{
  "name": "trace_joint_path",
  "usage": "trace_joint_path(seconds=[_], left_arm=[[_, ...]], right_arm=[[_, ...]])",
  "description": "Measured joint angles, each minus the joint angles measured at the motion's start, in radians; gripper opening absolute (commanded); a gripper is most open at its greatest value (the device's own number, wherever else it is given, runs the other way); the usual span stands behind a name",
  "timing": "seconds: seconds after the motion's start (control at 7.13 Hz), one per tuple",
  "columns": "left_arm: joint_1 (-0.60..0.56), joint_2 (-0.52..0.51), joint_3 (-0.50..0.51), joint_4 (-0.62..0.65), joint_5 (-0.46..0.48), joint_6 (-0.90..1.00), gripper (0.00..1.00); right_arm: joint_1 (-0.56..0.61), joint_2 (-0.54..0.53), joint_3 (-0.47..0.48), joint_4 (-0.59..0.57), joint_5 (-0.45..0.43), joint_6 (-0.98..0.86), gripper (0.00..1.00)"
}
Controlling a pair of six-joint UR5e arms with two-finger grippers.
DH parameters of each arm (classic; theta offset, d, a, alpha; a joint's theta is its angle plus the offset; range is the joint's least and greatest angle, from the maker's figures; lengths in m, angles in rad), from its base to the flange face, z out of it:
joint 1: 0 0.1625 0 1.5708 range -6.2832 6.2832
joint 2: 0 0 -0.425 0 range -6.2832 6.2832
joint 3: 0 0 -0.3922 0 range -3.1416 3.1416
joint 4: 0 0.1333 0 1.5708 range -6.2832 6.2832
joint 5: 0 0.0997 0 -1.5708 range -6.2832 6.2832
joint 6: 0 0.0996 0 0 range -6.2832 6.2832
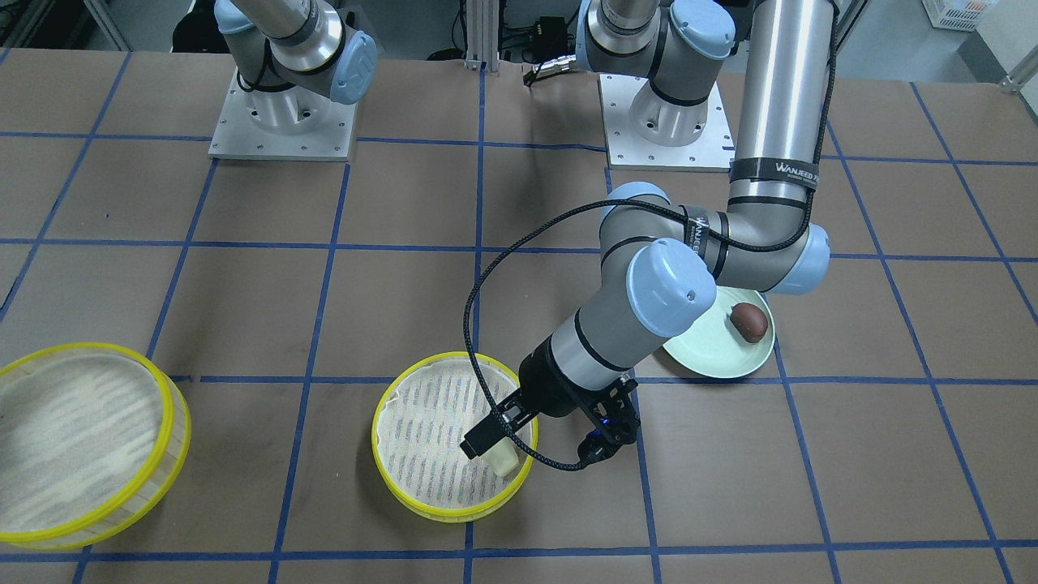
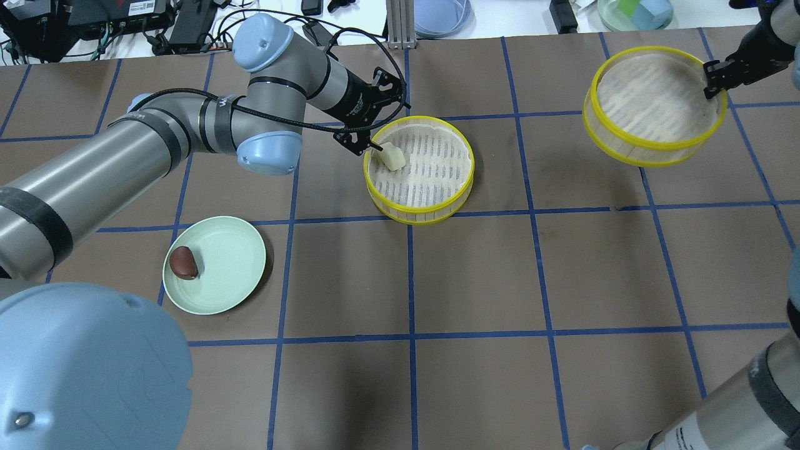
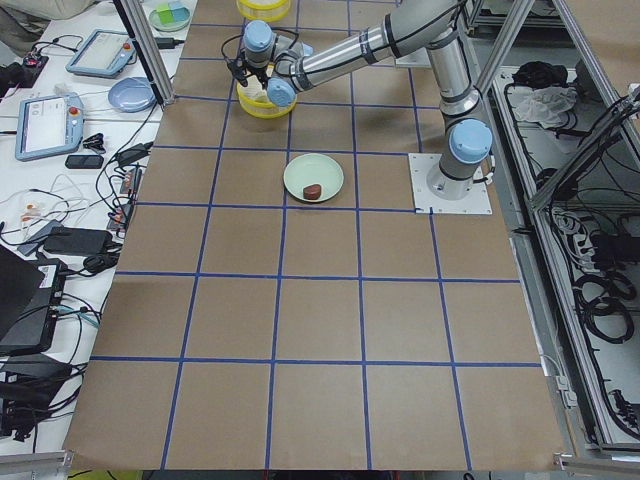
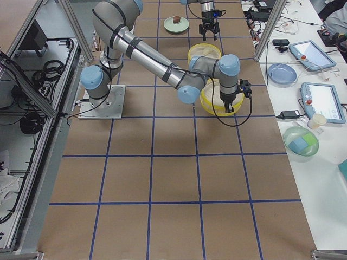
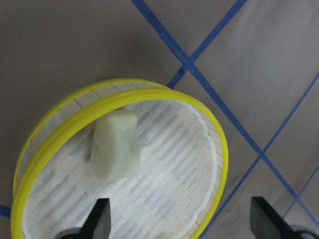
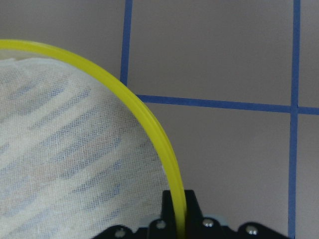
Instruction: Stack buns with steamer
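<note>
Cream-white bun point(image 5: 115, 149) lies on slatted, yellow-rimmed steamer tray point(image 5: 169, 169).

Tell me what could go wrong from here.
1. The cream-white oval bun lies near the yellow rim of the centre steamer tray, just ahead of the open left hand; a finger could nudge it.
2. The right hand pinches the second yellow-rimmed tray at one spot on its rim; it may tilt or slip.
3. The dark reddish-brown bun sits on the pale green plate; stacking now might leave it out.
</note>
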Motion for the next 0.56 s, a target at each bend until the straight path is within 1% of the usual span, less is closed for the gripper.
trace_joint_path(seconds=[0.14, 0.28, 0.42, 0.56], left_arm=[[0.007, 0.015, 0.019, -0.035, 0.09, 0.099, 0.99], [0.035, 0.036, 0.032, -0.104, 0.174, 0.225, 1.0], [0.086, 0.064, 0.037, -0.181, 0.226, 0.36, 1.0], [0.148, 0.098, 0.034, -0.263, 0.254, 0.507, 1.0]], right_arm=[[0.031, -0.018, 0.006, 0.009, -0.004, 0.034, 0.0], [0.075, -0.053, 0.02, 0.023, -0.014, 0.097, 0.0], [0.13, -0.09, 0.041, 0.029, -0.031, 0.177, 0.0], [0.201, -0.114, 0.058, 0.032, -0.045, 0.28, 0.0]])
